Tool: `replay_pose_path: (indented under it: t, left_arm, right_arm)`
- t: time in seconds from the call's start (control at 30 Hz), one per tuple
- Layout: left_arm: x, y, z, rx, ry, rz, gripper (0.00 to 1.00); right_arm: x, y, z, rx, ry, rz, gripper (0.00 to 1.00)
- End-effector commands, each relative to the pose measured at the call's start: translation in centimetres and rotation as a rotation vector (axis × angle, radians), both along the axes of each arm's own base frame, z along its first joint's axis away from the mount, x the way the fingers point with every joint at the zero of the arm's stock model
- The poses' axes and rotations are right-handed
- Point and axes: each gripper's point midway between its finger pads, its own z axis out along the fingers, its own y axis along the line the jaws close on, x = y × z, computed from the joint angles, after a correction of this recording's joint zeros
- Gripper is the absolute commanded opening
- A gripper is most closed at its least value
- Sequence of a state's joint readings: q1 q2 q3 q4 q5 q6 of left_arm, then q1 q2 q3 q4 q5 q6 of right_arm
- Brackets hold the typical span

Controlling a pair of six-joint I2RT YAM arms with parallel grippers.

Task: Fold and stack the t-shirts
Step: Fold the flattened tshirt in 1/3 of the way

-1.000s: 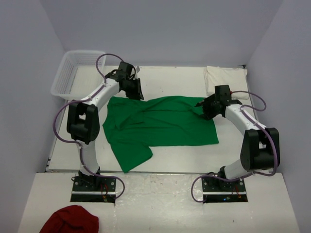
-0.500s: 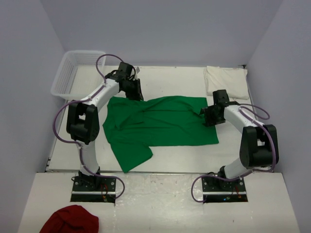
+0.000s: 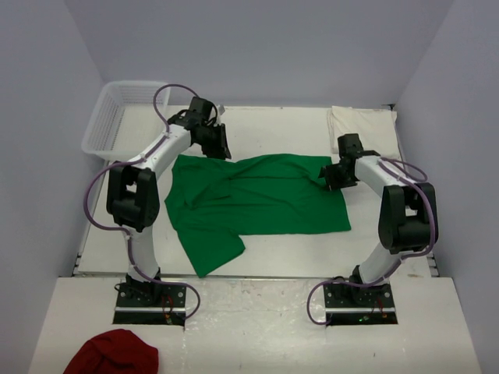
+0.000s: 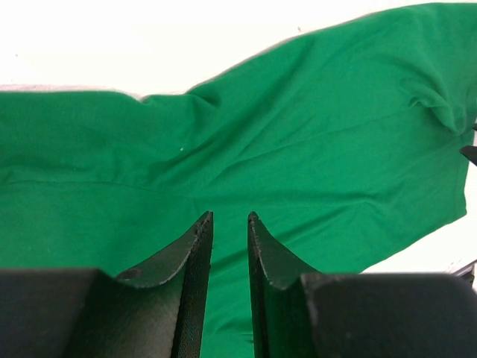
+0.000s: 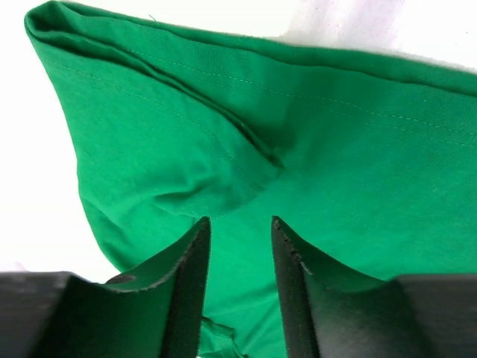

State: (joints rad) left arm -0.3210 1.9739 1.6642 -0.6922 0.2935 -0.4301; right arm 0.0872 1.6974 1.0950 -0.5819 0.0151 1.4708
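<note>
The green t-shirt (image 3: 257,201) lies spread out on the white table, one sleeve reaching toward the near left. The cream-white t-shirt (image 3: 360,125) lies folded at the back right corner. My left gripper (image 3: 219,148) hovers over the green shirt's back left corner. In the left wrist view its jaws (image 4: 227,216) stand a narrow gap apart over the green cloth (image 4: 298,134), with nothing between them. My right gripper (image 3: 335,176) is at the shirt's back right edge. Its jaws (image 5: 240,220) are open just above a raised fold of the green cloth (image 5: 223,179).
A white plastic basket (image 3: 117,117) stands at the back left corner. A dark red cloth (image 3: 113,352) lies on the near ledge, left of the arm bases. Grey walls close in both sides and the back.
The right arm has swung its wrist back and round at the shirt's right edge, and its jaws have narrowed. The left arm and the shirt have not moved.
</note>
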Motion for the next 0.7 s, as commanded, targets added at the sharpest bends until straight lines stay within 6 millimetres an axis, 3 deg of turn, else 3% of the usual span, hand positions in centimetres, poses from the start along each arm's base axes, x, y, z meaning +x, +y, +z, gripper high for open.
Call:
replay_pose_path:
  t: [0.0,0.23,0.67]
  left_arm:
    - [0.6,-0.2,4.4,-0.044,-0.086,-0.025,0.27]
    - [0.5,-0.1,4.3,-0.051,-0.082,-0.026,0.27]
    - [0.1,-0.2,5.5,-0.095,-0.088,-0.018,0.27]
  right_arm:
    - [0.5,-0.7,0.7,-0.040,0.010,-0.051,0.39]
    - [-0.7,-0.5,-0.2,-0.041,0.054,-0.070,0.36]
    - [-0.3,-0.2,-1.5,-0.072,0.130,-0.092,0.31]
